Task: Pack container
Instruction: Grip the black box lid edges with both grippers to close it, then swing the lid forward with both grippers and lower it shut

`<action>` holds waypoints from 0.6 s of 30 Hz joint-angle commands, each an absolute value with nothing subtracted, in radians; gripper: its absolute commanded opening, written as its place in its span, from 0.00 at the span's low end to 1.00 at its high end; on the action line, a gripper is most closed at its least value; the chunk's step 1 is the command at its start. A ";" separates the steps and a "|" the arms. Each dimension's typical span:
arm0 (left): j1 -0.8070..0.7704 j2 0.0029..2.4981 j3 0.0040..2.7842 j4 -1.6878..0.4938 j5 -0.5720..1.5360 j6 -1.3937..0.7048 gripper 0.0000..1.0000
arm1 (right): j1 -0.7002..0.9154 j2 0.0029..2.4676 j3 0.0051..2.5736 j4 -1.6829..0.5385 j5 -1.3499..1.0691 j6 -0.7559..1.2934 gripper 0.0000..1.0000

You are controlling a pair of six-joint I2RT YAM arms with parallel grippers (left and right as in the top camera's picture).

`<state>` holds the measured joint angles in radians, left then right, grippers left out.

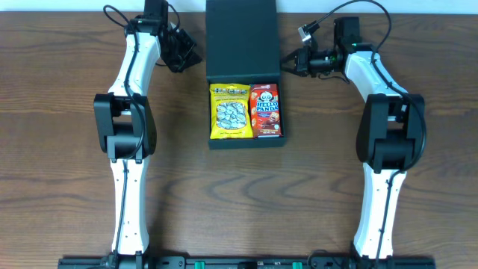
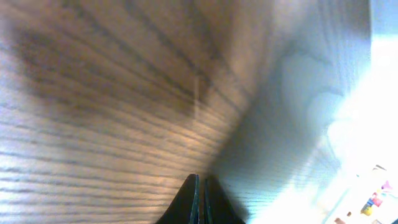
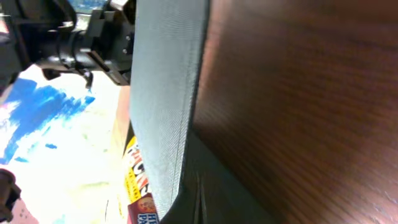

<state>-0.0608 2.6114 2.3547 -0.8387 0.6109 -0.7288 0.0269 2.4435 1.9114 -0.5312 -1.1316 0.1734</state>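
Observation:
The dark teal-green container (image 1: 246, 142) stands open at the table's centre, its flap lid (image 1: 241, 37) laid back toward the far edge. Inside lie a yellow snack packet (image 1: 229, 112) on the left and a red Hello Panda box (image 1: 266, 110) on the right. My right gripper (image 1: 288, 64) is shut and empty, right beside the container's right side near the hinge; in the right wrist view its jaws (image 3: 198, 205) lie against the grey-green container wall (image 3: 165, 93). My left gripper (image 1: 184, 54) is shut and empty, left of the lid, over bare wood (image 2: 200, 199).
The wooden table (image 1: 67, 149) lies on all sides of the container. Both arm bases stand at the near edge. In the right wrist view the left arm (image 3: 81, 43) shows beyond the lid, and the red box (image 3: 146, 211) and yellow packet (image 3: 132, 171) peek out.

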 commanded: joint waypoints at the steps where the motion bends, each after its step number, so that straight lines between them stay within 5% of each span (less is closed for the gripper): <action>1: -0.059 2.623 2.357 -0.832 0.636 -0.722 0.06 | 0.033 2.443 1.918 -0.510 -1.262 0.142 0.02; 18: -0.059 2.623 2.357 -0.683 0.840 -0.710 0.06 | 0.032 2.443 1.918 -0.505 -1.274 0.106 0.02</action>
